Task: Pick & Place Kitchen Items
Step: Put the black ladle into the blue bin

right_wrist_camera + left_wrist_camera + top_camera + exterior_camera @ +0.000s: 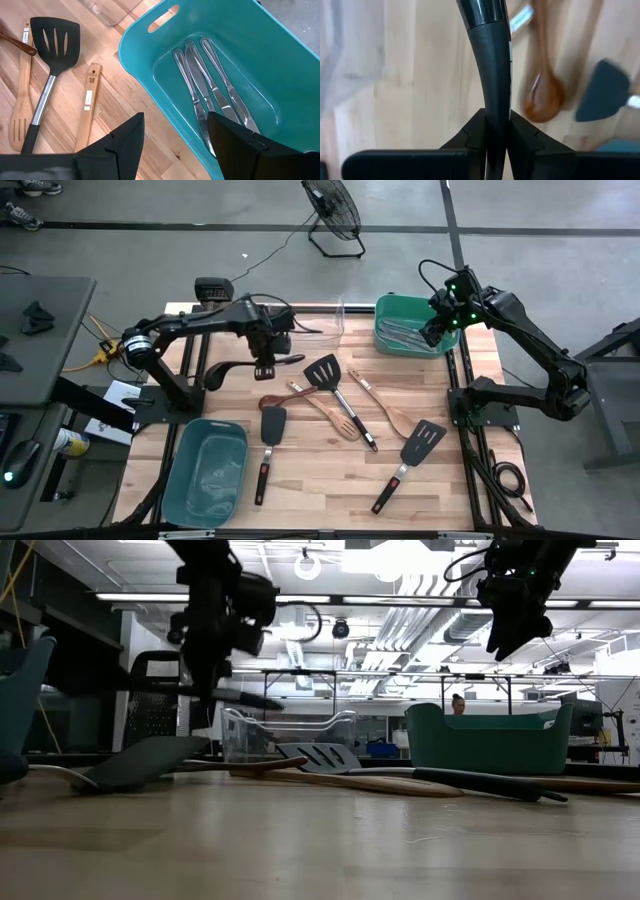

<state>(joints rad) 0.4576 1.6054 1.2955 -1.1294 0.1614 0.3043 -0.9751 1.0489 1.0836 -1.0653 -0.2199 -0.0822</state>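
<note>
My left gripper (pixel 266 367) is shut on a black ladle (pixel 222 373) over the table's left-centre; the ladle's bowl points toward the left edge. My right gripper (pixel 175 145) hovers open and empty above the green tub (pixel 408 326) at the far right, where silvery metal pieces (pixel 207 97) lie on the bottom. Flat on the wood lie a black slotted turner (pixel 326 372), wooden spoons (pixel 300 395), a slotted wooden spatula (pixel 345 425), a red-trimmed black turner (pixel 270 442) and another black turner (pixel 418 448). My left gripper pinches the ladle's handle (pixel 496 107) between its two fingers, some way in from the free end (pixel 298 360). The fingers come from above, pointing down, and lie across the handle. The handle (pixel 255 698) stands out level, above the table; whether the bowl is clear I cannot tell.
A clear plastic bin (pixel 322 320) stands at the far edge between the arms. A teal tub (pixel 206 470) sits at the near left corner. Bare wood lies along the near edge, between the teal tub and the turner on the right.
</note>
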